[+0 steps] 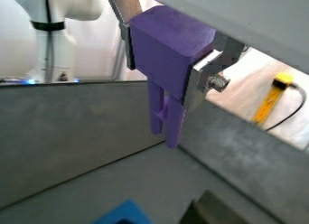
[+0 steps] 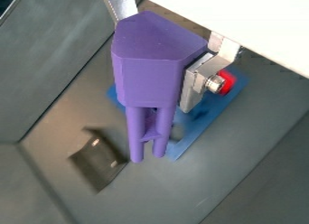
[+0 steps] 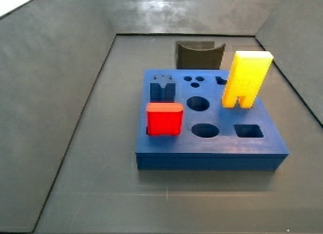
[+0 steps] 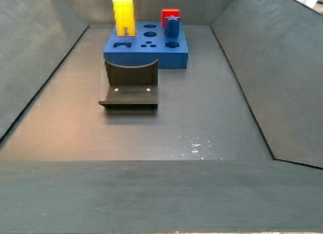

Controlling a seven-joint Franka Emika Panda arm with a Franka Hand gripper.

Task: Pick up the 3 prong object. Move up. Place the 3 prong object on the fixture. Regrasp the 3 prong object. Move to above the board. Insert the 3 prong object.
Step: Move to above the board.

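Note:
My gripper (image 1: 167, 58) is shut on the purple 3 prong object (image 1: 169, 83), gripping its thick pointed end, with the prongs hanging down. In a wrist view the gripper (image 2: 163, 72) holds the 3 prong object (image 2: 147, 92) high above the blue board (image 2: 205, 119), and the dark fixture (image 2: 97, 158) lies on the floor beside the board. In both side views the board (image 3: 209, 155) (image 4: 136, 58) and the fixture (image 3: 198, 55) (image 4: 130, 92) show, but the gripper and the purple piece are out of view.
A red cube (image 3: 164, 118) (image 4: 171, 24) and a tall yellow block (image 3: 247, 77) (image 4: 124, 16) stand in the board. Round, square and slotted holes lie between them. Sloped grey walls (image 3: 76, 106) enclose the floor.

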